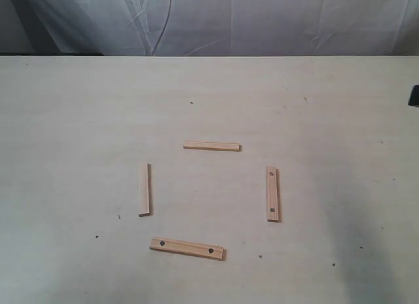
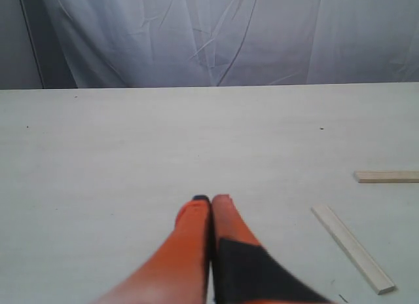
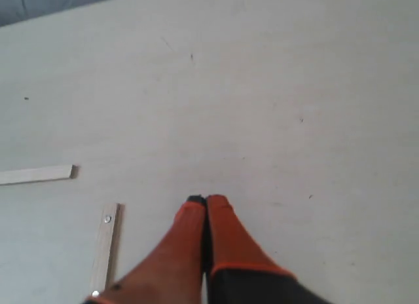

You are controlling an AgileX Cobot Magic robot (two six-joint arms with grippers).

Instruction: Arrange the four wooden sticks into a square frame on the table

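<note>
Ext view, L to R across the pale cream wood-grain table [image 1: 72, 120]: four pale-wood sticks lie flat in a loose ring, all apart, corners open.

Leftmost is the narrow plain left strip [image 1: 145, 190], long axis near-to-far, near end leaning a touch left. Centre, far side: the narrow plain far strip [image 1: 211, 146], long axis side-to-side. Centre, near side: the wider two-hole near strip [image 1: 187, 248], also side-to-side, right end dipping slightly toward the camera, w/ a dark hole near each end. Right: the wider two-hole right strip [image 1: 273, 194], near-to-far, almost straight.

A dark bit [image 1: 414, 95] at the right edge is cut off; can't tell what it is.

Left wrist view: the orange left gripper [image 2: 211, 200] has its tips pressed together w/ nothing between them. The far strip is cut by the frame edge.

Right wrist view: the orange right gripper [image 3: 207, 200] is likewise pinched closed and empty. The right strip's lower end, beside the finger, is hard to make out, and the far strip is cut off again.
</note>
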